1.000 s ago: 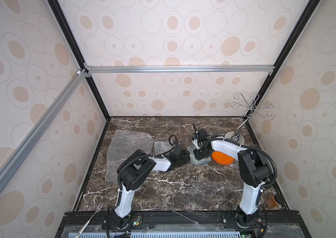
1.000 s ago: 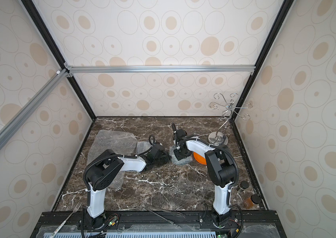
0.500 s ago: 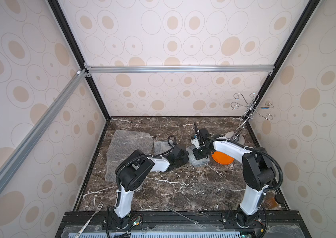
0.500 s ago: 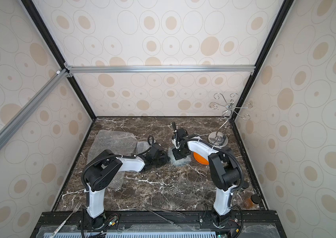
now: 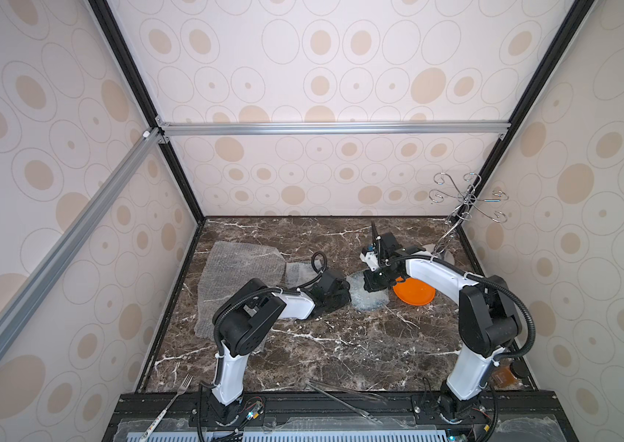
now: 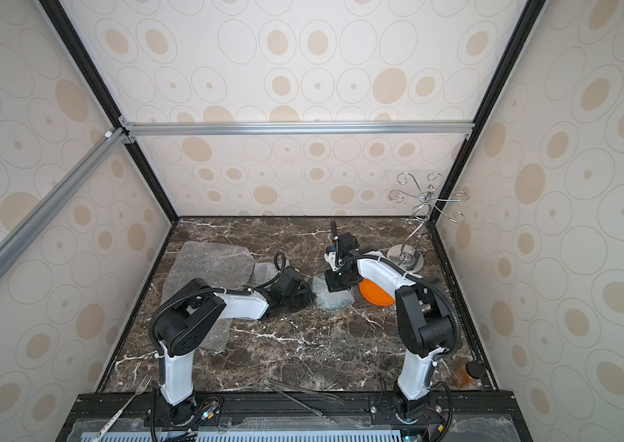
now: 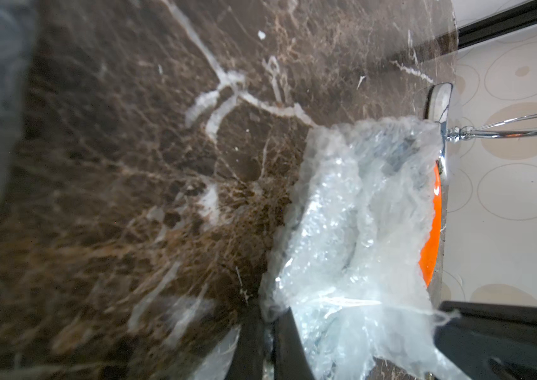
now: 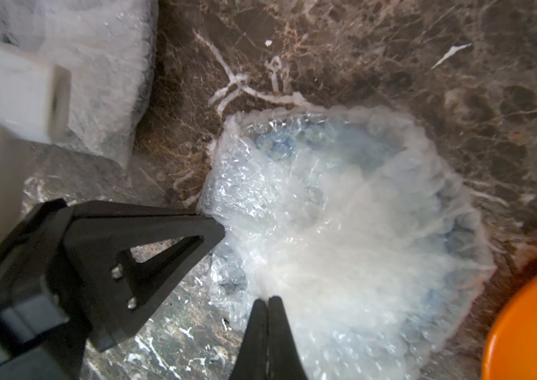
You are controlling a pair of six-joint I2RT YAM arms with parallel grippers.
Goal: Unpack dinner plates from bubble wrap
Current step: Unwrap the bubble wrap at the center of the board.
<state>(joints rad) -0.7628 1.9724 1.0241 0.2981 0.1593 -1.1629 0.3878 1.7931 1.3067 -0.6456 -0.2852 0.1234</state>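
Observation:
A crumpled bundle of bubble wrap [image 5: 369,296] lies mid-table between both arms, and a round bluish shape shows through it [image 8: 342,214]. My left gripper [image 7: 268,316] is shut on the bundle's near-left edge. My right gripper [image 8: 268,301] is shut on the wrap's top and stands over it in both top views [image 5: 375,283]. The orange dinner plate [image 5: 415,292] lies bare on the marble right of the bundle, a small gap away. A flat bubble wrap sheet [image 5: 237,275] lies at the left. A smaller piece [image 5: 299,269] sits behind the left wrist.
A wire stand [image 5: 463,199] with a shiny disc base [image 5: 442,252] stands in the back right corner. A fork [image 5: 172,398] and tongs [image 5: 341,398] lie along the front edge. A small amber jar [image 5: 505,377] sits front right. Walls enclose three sides.
My right gripper has closed on the top of the bubble wrap bundle. The left gripper has kept its hold on the edge, and the right one has risen a little and moved right.

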